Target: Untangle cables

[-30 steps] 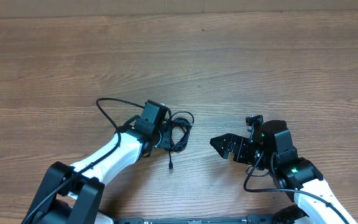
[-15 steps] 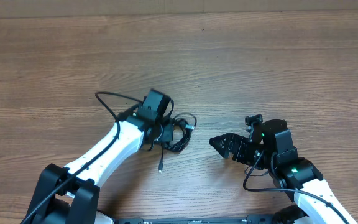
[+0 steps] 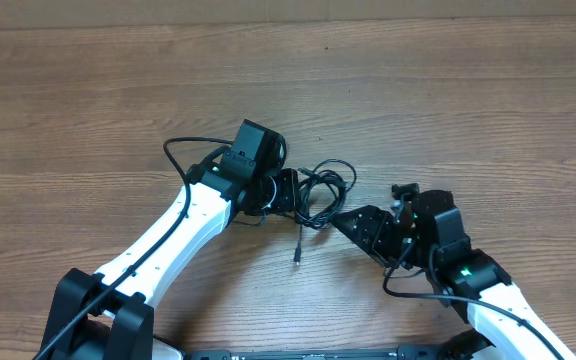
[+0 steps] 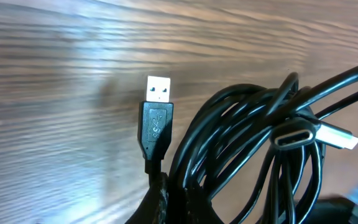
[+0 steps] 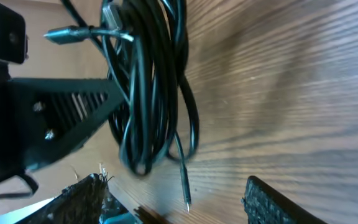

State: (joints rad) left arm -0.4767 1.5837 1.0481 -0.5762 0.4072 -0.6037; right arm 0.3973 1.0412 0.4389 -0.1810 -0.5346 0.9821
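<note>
Left gripper [image 3: 284, 190] clenches the thin black flexible cables [image 3: 323, 187], a light, floppy bundle. Right gripper [image 3: 356, 224], jaws apart & empty, is just beside it; I would grab near the loose plug end [image 3: 296, 258].

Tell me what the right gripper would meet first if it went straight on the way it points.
Most likely the cables, the black bundle held by the left gripper; it lies just ahead of the right gripper, though height is unclear.

faint USB trident sign embossed on the cable plug [image 4: 156, 126], no other text legible
</note>
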